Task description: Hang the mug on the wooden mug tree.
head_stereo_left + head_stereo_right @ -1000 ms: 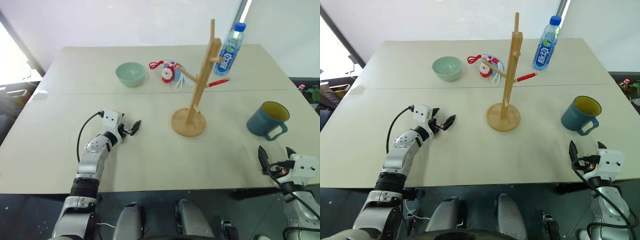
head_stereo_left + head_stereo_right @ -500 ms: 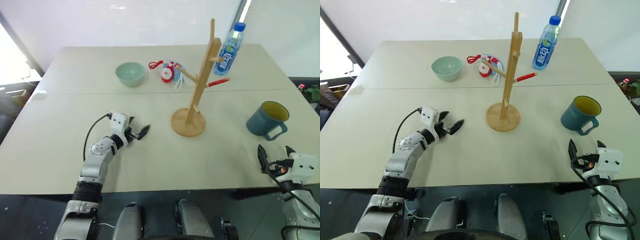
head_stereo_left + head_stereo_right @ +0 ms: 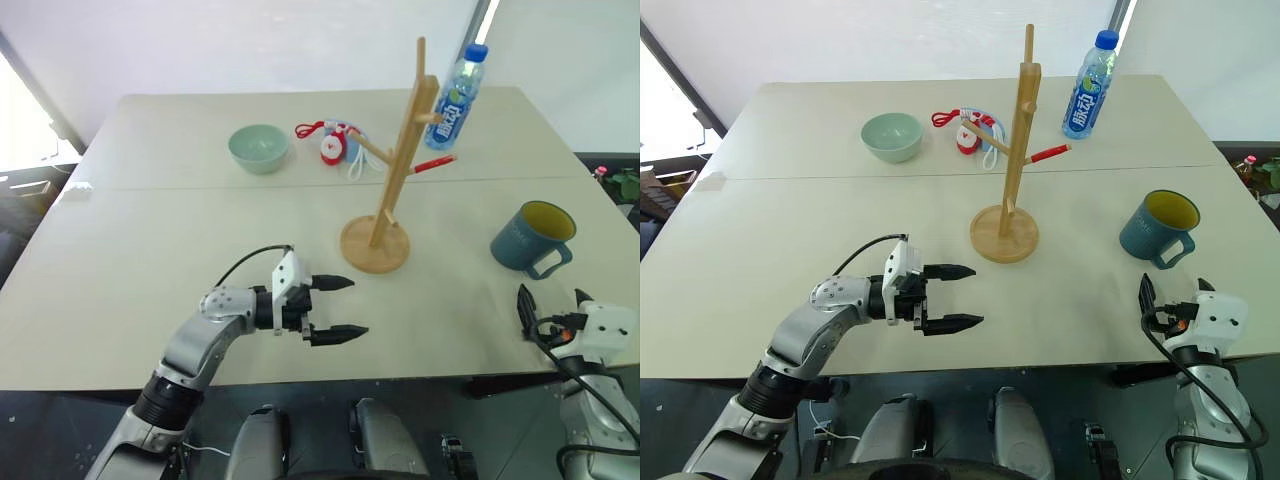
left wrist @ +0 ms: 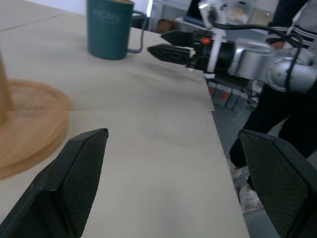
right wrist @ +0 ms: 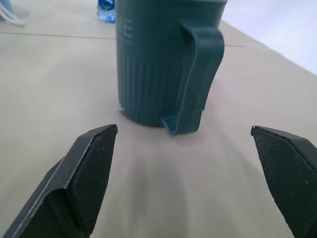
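Left gripper nearer, turned rightward

Pale beige bench, seam running across it. Standing on it: wooden mug tree on its round base just beyond the left jaws; mug upright, just ahead of the right jaws; farther off, green bowl, red-and-white trinket, water bottle.

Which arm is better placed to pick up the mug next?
Right. The right gripper is open just short of the mug, handle facing it. The left gripper is open near the wooden mug tree.
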`<move>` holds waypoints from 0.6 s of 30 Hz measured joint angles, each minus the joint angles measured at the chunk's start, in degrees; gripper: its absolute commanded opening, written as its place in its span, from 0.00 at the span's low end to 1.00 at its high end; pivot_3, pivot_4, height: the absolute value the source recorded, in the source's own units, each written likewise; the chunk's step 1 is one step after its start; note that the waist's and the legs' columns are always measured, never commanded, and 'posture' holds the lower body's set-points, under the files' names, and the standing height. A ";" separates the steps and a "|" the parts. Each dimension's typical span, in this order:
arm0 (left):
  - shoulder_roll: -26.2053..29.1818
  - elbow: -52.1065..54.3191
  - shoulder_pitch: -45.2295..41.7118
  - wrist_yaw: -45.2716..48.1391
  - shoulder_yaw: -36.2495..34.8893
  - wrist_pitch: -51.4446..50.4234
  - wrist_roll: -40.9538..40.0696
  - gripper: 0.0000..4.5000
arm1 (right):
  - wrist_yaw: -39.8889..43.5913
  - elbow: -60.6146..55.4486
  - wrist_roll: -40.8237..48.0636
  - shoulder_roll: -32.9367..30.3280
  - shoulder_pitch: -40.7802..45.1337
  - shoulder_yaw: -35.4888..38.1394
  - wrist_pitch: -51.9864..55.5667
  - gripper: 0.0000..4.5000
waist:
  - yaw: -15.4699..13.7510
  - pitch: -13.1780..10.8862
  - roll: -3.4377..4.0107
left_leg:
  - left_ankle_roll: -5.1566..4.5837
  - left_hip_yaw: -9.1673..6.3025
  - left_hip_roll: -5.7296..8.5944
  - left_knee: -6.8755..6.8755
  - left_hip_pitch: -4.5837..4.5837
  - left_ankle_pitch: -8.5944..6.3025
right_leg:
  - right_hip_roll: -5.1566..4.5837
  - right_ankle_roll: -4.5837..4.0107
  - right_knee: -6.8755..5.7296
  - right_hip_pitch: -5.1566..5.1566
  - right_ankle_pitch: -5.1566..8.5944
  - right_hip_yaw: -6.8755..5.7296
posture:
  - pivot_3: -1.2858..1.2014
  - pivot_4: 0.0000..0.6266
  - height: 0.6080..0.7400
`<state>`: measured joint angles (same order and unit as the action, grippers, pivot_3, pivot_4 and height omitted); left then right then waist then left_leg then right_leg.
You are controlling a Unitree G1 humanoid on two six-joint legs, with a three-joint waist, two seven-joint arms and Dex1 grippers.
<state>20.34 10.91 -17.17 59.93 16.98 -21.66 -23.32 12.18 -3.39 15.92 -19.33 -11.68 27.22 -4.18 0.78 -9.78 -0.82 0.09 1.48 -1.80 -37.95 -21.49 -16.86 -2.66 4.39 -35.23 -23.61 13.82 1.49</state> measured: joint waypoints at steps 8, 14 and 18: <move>-1.02 0.04 -1.14 -0.29 0.28 -0.33 0.06 1.00 | -5.63 5.02 -3.42 -0.52 6.63 0.16 1.17 0.99 | 0.00 -0.01 0.00 | -0.02 0.00 0.04 0.01 -0.02 0.00 | 0.06 0.01 0.00 -0.02 0.00 0.02 | 0.52 0.24 1.00; -1.26 0.09 -1.12 -0.79 0.32 -0.32 0.12 1.00 | -8.51 6.11 -4.39 -0.53 8.27 0.22 1.85 0.99 | -0.03 -0.01 0.00 | -0.02 -0.02 0.04 0.01 -0.03 0.00 | 0.08 0.01 0.00 -0.01 0.00 0.02 | 0.52 0.24 1.00; -1.35 0.29 -1.11 -1.41 0.32 -0.30 0.14 1.00 | -10.39 7.55 -4.70 -0.53 9.44 0.32 2.70 0.99 | 0.02 -0.01 0.00 | -0.02 -0.01 0.05 0.01 -0.02 0.00 | 0.08 0.01 0.00 -0.01 0.00 0.04 | 0.52 0.24 1.00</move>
<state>18.99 11.20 -18.28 58.52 17.30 -21.96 -23.18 1.79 4.16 11.22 -19.86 -2.24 27.54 -1.49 0.81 -9.78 -0.81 0.07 1.47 -1.75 -37.94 -21.50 -16.86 -2.58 4.39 -35.23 -23.62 13.82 1.53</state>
